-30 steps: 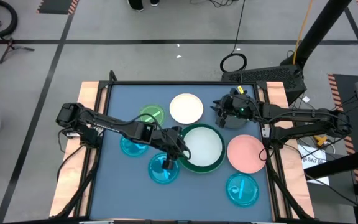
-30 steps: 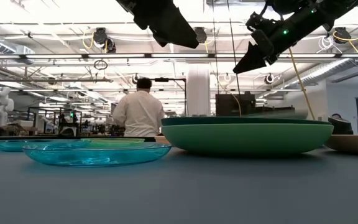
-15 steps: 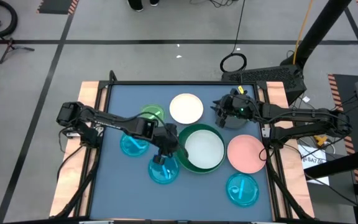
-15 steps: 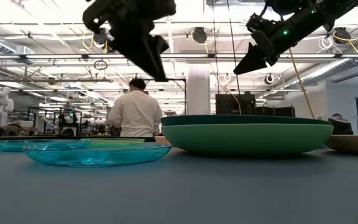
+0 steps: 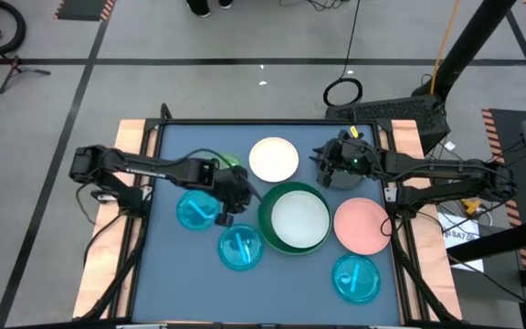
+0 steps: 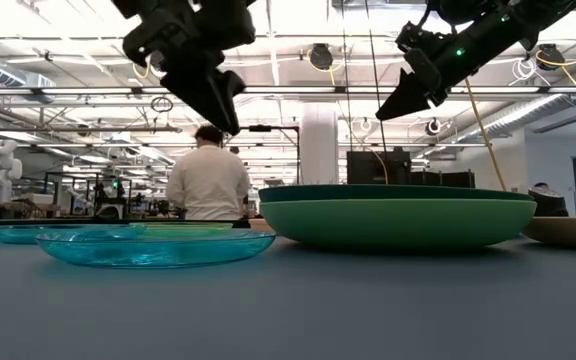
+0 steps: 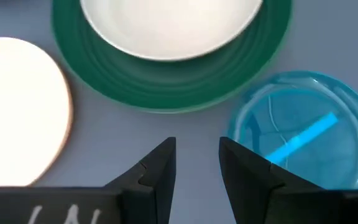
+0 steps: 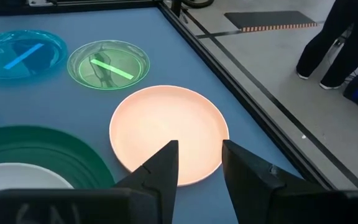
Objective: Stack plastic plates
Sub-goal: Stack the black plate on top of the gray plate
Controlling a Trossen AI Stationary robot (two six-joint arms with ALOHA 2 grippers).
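Left gripper [image 5: 229, 194], fingers parted and empty, hovered between translucent cyan plates [image 5: 240, 248] and the green-and-white plate stack [image 5: 294, 217], right gripper [image 5: 328, 166] likewise parted, empty; risk: thin rims slipping from a shallow pinch.

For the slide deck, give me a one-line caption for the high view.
Left gripper hovers open between cyan plates and the green stack; right gripper waits open beside the white plate.

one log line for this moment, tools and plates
left tool: open, empty, above table between cyan plates | right tool: open, empty, beside white plate | stack: white on green plate
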